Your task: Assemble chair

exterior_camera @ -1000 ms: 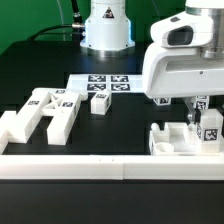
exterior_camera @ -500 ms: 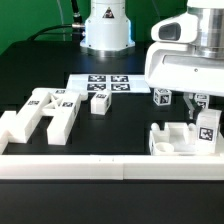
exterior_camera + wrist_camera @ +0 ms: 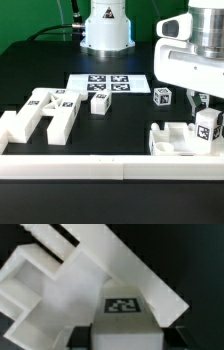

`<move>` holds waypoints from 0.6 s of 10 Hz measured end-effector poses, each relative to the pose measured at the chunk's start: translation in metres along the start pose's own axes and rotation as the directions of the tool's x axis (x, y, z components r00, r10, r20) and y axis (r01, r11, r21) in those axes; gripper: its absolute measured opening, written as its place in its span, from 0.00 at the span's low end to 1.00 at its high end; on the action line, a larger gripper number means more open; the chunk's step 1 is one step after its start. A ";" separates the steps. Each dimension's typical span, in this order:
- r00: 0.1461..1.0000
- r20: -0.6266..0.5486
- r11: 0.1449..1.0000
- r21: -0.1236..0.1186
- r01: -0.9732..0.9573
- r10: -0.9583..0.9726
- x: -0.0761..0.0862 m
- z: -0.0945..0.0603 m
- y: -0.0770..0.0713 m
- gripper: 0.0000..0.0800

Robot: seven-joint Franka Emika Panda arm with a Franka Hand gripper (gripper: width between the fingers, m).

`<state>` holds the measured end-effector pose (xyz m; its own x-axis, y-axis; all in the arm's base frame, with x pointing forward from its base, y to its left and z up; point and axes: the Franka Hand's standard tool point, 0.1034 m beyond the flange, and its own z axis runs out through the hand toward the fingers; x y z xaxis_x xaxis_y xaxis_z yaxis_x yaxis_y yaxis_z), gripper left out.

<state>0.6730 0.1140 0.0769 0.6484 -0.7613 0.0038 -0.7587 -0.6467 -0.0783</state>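
My gripper (image 3: 201, 107) is shut on a white tagged chair piece (image 3: 207, 126) and holds it upright over the front right of a larger white chair piece (image 3: 172, 139) at the exterior view's right. In the wrist view the gripper (image 3: 125, 335) clamps the tagged piece (image 3: 122, 304) between two dark fingers (image 3: 83, 336). The larger framed piece (image 3: 35, 280) lies beneath. An H-shaped group of white chair pieces (image 3: 42, 113) lies at the left. A small white block (image 3: 100, 101) and a small tagged cube (image 3: 162, 96) lie apart on the table.
The marker board (image 3: 107, 83) lies flat at the back centre. A long low white border rail (image 3: 100, 166) runs along the front. The robot's base (image 3: 106, 28) stands at the back.
The arm has turned its wrist with the tagged piece in its grip.
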 end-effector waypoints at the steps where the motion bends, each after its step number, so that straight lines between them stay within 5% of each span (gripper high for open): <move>1: 1.000 0.000 1.000 0.000 0.009 -0.009 0.000 0.000 0.000 0.37; 2: 0.999 0.000 0.999 0.000 0.045 -0.045 0.000 0.000 0.000 0.59; 3: 0.997 0.000 0.997 -0.001 0.083 -0.083 0.001 0.000 0.001 0.59; 4: 0.988 0.000 0.988 -0.002 0.156 -0.156 0.000 0.000 0.001 0.77; 6: 0.946 -0.001 0.946 -0.002 0.325 -0.325 0.000 0.000 0.000 0.80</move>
<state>0.6729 0.1138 0.0767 0.8597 -0.5099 0.0300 -0.5070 -0.8590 -0.0710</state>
